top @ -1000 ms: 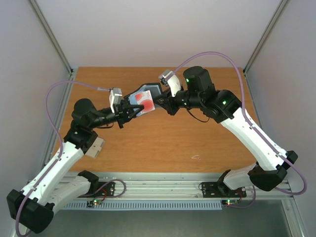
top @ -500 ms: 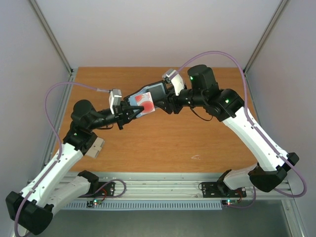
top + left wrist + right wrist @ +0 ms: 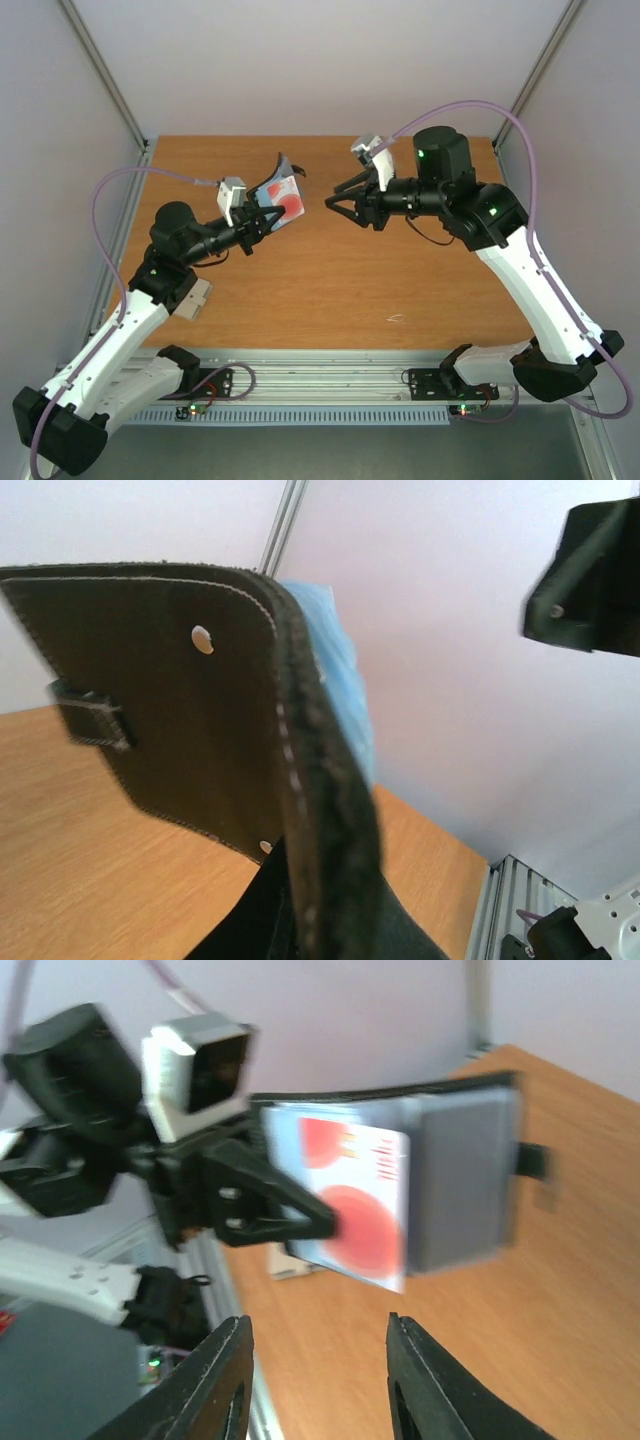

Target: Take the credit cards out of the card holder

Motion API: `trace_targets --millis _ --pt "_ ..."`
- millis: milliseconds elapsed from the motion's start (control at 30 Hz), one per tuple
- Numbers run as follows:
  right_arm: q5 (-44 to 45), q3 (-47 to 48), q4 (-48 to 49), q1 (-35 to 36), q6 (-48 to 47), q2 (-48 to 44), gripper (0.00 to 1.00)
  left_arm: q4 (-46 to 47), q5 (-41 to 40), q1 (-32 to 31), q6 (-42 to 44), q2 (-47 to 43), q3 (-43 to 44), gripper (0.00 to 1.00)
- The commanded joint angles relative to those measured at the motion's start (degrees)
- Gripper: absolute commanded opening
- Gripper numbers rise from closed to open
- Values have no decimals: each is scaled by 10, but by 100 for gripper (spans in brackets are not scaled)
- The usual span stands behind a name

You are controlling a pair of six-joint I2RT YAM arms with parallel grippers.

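Observation:
The black card holder [image 3: 281, 182] hangs open above the table, its flap standing up. My left gripper [image 3: 262, 214] is shut on its lower edge. A whitish credit card [image 3: 286, 203] with red round spots sticks out of its pale blue inside. In the left wrist view the card holder [image 3: 190, 730] takes up much of the frame, its blue lining [image 3: 335, 670] behind the edge. My right gripper [image 3: 334, 203] is open and empty, a short way right of the card. From the right wrist, the credit card [image 3: 350, 1200] and the card holder [image 3: 462, 1185] lie beyond my open right gripper [image 3: 320, 1380].
The wooden table [image 3: 330, 290] has a small white scuff [image 3: 397, 319] near the front. Metal frame posts [image 3: 105, 75] and pale walls close in the sides and back. Cables loop over both arms.
My right gripper has opened, let go of the card holder and drawn back to the right. The holder's flap now stands upright. The left gripper still holds it, slightly shifted.

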Motion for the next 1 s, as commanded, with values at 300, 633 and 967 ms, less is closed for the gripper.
trace_targets --millis 300,633,967 --pt "-190 -6 95 -4 40 64 30 114 148 0 -17 -5 12 0" --pt "-256 -29 102 -2 48 80 35 121 158 0 -17 1 14 0" --pt "-289 -36 119 -1 50 85 1 124 160 0 -15 2 15 0"
